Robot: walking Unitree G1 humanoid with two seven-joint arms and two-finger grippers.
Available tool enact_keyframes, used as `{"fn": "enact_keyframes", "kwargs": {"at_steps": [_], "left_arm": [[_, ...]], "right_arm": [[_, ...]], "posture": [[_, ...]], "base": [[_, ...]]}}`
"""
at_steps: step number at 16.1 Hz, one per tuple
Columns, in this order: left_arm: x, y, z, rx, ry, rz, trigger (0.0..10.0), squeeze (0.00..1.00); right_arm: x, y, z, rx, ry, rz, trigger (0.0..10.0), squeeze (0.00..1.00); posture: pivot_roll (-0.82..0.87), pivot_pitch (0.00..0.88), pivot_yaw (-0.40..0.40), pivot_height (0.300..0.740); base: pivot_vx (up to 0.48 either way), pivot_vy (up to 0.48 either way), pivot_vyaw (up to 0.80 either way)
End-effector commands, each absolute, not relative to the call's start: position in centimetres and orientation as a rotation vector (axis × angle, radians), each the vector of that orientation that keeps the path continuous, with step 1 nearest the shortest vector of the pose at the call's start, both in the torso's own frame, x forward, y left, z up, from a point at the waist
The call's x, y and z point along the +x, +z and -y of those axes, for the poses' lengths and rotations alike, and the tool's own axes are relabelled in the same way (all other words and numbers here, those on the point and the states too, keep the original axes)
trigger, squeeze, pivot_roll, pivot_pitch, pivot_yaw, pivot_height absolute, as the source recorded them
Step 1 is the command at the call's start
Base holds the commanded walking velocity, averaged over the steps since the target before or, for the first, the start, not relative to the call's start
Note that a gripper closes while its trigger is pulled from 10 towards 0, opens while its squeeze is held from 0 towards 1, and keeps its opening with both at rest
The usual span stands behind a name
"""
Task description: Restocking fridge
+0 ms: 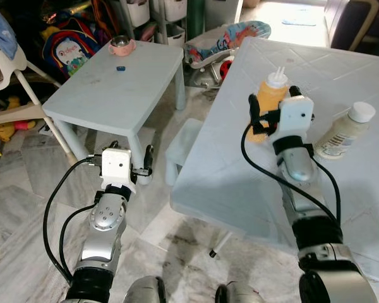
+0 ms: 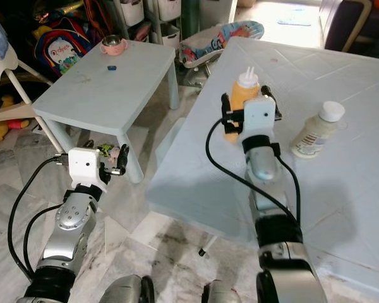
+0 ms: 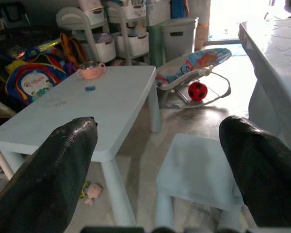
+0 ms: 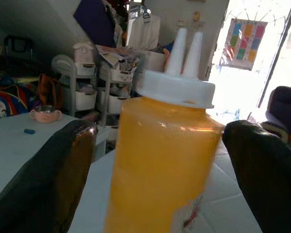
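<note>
The jaws of the right gripper (image 4: pixel 160 160) are wide open with the yellow bottle (image 4: pixel 160 155) standing up tall between them on the big table (image 1: pixel 240 170). The left gripper (image 1: pixel 142 165), open and holding nothing, hangs far away

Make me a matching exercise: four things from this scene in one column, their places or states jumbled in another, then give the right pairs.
Things
1. orange squeeze bottle
2. white-capped bottle
3. pink bowl
4. red ball

Places
A. on the floor by the baby bouncer
B. on the small low table
C. between the right gripper's open fingers
D. standing alone on the big table, right of the gripper

Pairs: 1-C, 2-D, 3-B, 4-A
</note>
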State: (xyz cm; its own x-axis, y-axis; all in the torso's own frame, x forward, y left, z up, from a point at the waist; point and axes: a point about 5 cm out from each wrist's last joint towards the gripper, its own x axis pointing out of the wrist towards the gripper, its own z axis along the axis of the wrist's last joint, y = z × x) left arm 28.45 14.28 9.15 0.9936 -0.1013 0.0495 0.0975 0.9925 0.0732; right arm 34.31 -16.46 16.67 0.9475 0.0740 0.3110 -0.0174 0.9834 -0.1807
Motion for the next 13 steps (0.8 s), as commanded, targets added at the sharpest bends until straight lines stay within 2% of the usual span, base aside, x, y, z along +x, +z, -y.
{"fn": "enact_keyframes", "kwargs": {"at_steps": [1, 11, 12, 13], "left_arm": [[28.2, 9.2, -14.6, 0.088, -0.108, 0.049, 10.0, 0.0], [28.0, 9.1, -14.3, 0.091, -0.136, 0.023, 10.0, 0.0], [28.0, 9.1, -14.3, 0.091, -0.136, 0.021, 10.0, 0.0], [28.0, 9.1, -14.3, 0.09, -0.137, 0.019, 10.0, 0.0]], "right_arm": [[34.7, 17.1, 16.1, -0.147, 0.044, 0.33, 10.0, 0.0], [35.8, 18.2, 15.8, -0.123, 0.019, 0.317, 10.0, 0.0], [35.8, 18.1, 15.9, -0.125, 0.015, 0.313, 6.3, 0.0], [35.9, 18.1, 15.9, -0.128, 0.011, 0.309, 6.3, 0.0]], "posture": [[0.07, 0.097, 0.066, 0.74], [0.07, 0.112, 0.082, 0.74], [0.07, 0.113, 0.083, 0.74], [0.07, 0.113, 0.082, 0.74]], "base": [[0.0, 0.0, 0.0], [0.0, 0.0, 0.0], [0.0, 0.0, 0.0], [0.0, 0.0, 0.0]]}}
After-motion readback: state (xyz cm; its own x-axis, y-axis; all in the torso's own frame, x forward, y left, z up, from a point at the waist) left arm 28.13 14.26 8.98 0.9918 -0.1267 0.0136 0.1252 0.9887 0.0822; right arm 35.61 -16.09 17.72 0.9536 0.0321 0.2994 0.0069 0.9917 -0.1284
